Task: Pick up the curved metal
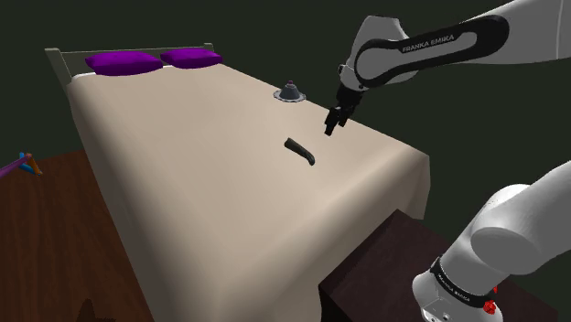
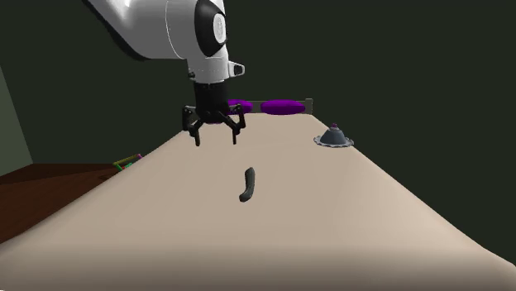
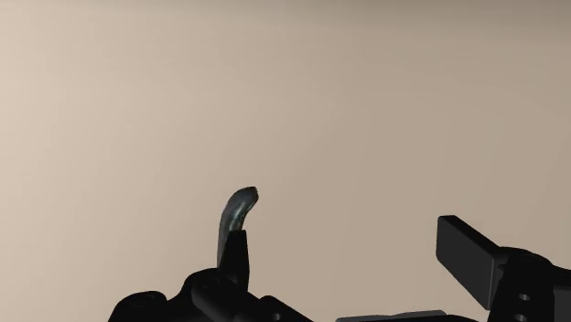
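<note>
**The curved metal lies off to one side of my open gripper, not under it**

Shoulder view: my gripper (image 1: 331,123) hangs over the bed (image 1: 201,192), clear of the sheet, with its fingers apart and holding nothing. The curved metal (image 1: 300,152) lies flat on the sheet, near me but towards this view's lower left. Its long axis slants from upper left to lower right, with the bend at the lower right end. A small grey cone on a disc (image 1: 291,92) sits further up the bed, well apart from the metal. The purple pillows (image 1: 123,62) are at the head.

Second exterior view: my gripper (image 2: 217,139) is spread wide above the sheet. The curved metal (image 2: 248,185) lies below it, closer to this camera and a little to the view's right. Here it runs nearly straight away from the camera, hooking at its near end. The grey cone (image 2: 334,136) stands off to the right.

Wrist view: the curved metal (image 3: 233,220) shows just past one finger (image 3: 236,261), which hides its lower part, so it is outside the gap of my gripper (image 3: 346,240). I judge I must shift sideways towards that finger to centre the gap over the metal. My fingers need to straddle its narrow width, across the long axis, before I go down.
</note>
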